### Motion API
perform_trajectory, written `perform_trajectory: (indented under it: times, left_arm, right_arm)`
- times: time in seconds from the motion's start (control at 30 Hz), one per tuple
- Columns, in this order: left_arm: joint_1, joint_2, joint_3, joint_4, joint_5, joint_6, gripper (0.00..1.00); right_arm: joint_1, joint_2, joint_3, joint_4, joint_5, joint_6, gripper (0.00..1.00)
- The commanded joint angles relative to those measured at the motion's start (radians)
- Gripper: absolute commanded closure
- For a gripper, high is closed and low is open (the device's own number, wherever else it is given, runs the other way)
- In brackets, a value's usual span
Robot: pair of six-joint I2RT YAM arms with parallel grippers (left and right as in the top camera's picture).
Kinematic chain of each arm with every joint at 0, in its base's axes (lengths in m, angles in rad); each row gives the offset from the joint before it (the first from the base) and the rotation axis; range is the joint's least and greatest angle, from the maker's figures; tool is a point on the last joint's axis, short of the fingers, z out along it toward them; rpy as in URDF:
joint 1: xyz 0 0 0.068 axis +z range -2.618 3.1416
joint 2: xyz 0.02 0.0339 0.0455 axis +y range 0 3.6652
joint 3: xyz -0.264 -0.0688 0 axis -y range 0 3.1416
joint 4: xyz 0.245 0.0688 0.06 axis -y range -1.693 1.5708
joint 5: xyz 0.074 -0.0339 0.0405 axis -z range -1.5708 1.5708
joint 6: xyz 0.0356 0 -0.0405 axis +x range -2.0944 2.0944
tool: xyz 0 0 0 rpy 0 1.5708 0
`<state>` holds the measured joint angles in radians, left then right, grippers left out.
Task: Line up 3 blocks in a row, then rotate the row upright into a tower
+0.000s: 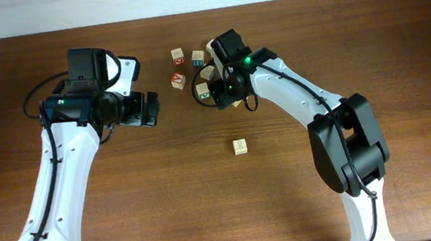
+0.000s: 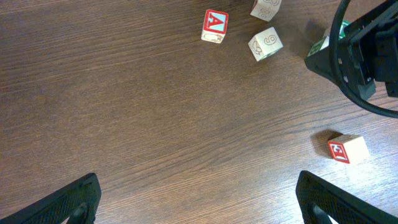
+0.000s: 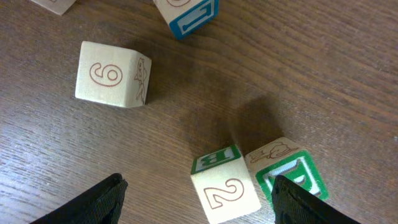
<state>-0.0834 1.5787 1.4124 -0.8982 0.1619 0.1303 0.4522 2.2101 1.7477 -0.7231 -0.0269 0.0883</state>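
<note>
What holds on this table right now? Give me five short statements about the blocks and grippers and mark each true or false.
1. The left gripper is open with nothing between its fingers. True.
2. The right gripper is clamped on the block marked 9. False: the right gripper has its jaws open, and the block marked 9 lies apart from them.
3. One lone block lies on its own, touching no other. True.
4. The red A block is stacked on another block. False: the red A block lies directly on the table.
5. The block marked 2 lies right beside the green-bordered block. True.
</note>
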Motion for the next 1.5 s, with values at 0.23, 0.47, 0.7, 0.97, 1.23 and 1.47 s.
perform_trajectory:
  times: [0.23,0.47,0.7,0.97,1.23,1.47]
  left_arm:
    - [-0.003,0.003,0.023,-0.001,0.014,-0.012,0.01]
    - [-0.003,0.003,0.023,-0.001,0.015,-0.012,0.01]
    - [-0.003,0.003,0.023,-0.001,0.015,-0.012,0.01]
    - [-0.003,0.003,0.023,-0.001,0.014,-0.012,0.01]
    - [-0.003,0.003,0.023,-0.001,0.015,-0.012,0.01]
    - [-0.003,0.003,0.023,-0.001,0.014,-0.012,0.01]
  right_arm:
    - [-0.012,0.061,0.01,0.069,0.045,-0.029,0.27]
    - [-0.054,0.065,0.01,-0.003,0.09,-0.029,0.34]
    - [-0.062,0.065,0.011,-0.183,0.088,0.03,0.41]
    - [-0.088,0.064,0.09,-0.43,0.092,0.158,0.36]
    - [-0.198,0.065,0.091,-0.537,-0.119,0.156,0.41]
    - [-0.158,0.066,0.011,-0.542,-0.108,0.127,0.6]
